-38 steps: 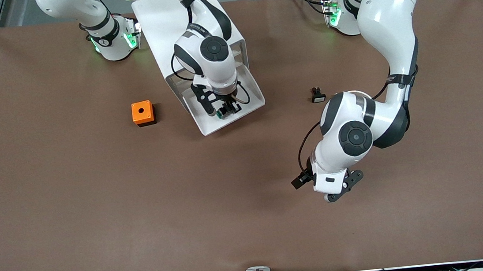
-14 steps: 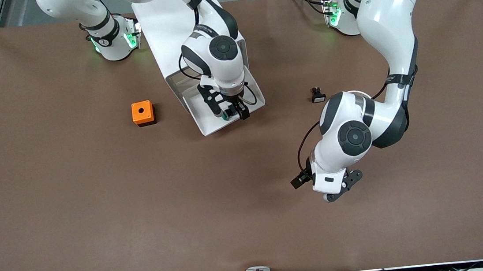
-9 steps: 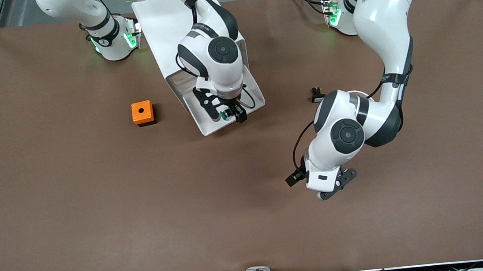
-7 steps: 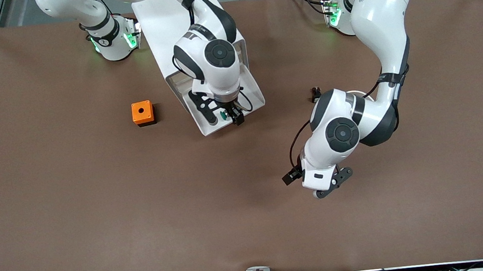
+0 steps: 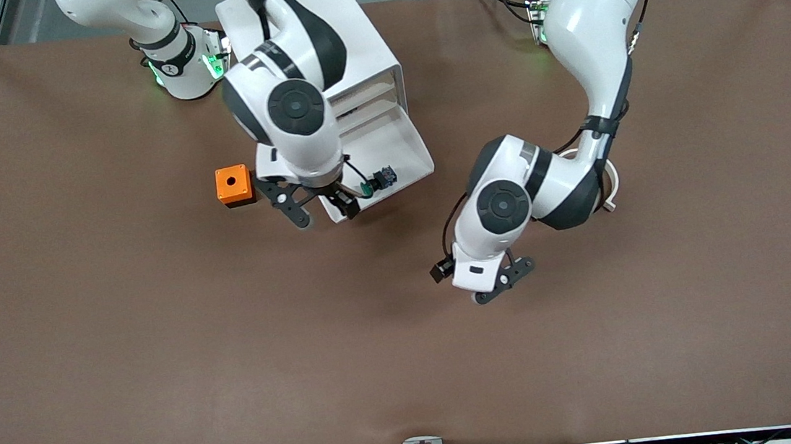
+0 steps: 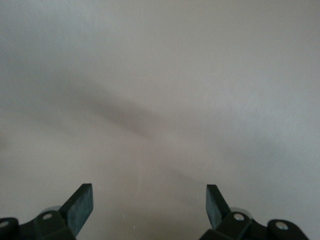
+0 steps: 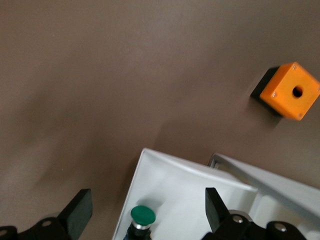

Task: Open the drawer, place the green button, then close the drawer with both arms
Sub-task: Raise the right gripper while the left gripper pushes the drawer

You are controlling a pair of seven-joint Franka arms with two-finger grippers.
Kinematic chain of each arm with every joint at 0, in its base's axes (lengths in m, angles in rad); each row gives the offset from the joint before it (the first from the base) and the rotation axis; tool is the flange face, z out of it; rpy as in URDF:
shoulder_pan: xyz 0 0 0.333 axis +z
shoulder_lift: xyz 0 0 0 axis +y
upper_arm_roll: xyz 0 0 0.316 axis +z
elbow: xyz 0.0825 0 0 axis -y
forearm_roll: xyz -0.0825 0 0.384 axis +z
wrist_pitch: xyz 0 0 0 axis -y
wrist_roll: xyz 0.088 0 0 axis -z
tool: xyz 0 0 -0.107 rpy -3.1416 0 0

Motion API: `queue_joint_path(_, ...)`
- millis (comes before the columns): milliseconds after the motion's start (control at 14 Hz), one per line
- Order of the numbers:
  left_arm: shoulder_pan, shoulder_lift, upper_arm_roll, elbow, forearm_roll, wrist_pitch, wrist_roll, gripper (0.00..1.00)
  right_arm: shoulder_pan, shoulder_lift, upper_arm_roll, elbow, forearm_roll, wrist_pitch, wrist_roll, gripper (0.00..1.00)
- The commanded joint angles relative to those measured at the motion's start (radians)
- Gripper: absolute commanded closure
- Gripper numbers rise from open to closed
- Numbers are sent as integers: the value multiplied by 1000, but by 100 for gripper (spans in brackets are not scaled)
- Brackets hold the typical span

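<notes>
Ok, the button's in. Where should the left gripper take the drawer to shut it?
Probably the front wall of the drawer, near its middle, coming from the side nearer the front camera. The front looks plain with no handle, so pinch its top rim, or push it flat. The button lies just inside that wall, so keep fingers shallow. The left gripper is open over bare table.

The open drawer (image 5: pixel 400 160) juts from the cabinet (image 5: pixel 321 48) toward the front camera, with the right gripper (image 5: pixel 318 211) hanging over its front corner (fingers spread). The orange cube (image 5: pixel 233 185) crowds that side; the tabletop (image 5: pixel 162 360) nearer the camera lies bare.
</notes>
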Motion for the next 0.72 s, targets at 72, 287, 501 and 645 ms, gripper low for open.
queue_joint_path(72,-93,-16,5,-41,30,3,-93,1,-121,-79,15,-19,-2,-68,-240,0)
queue_joint_path(287,-153,-13,3,-55,30,-5,-141,1,-214,-120,14,-20,-2,-115,-452,0)
queue_joint_path(501,-212,-12,2,-79,29,-5,-147,1,-317,-154,14,-16,-3,-169,-665,0)
queue_joint_path(645,-248,2,2,-81,26,-5,-160,1,-372,-171,14,-17,-3,-192,-757,0)
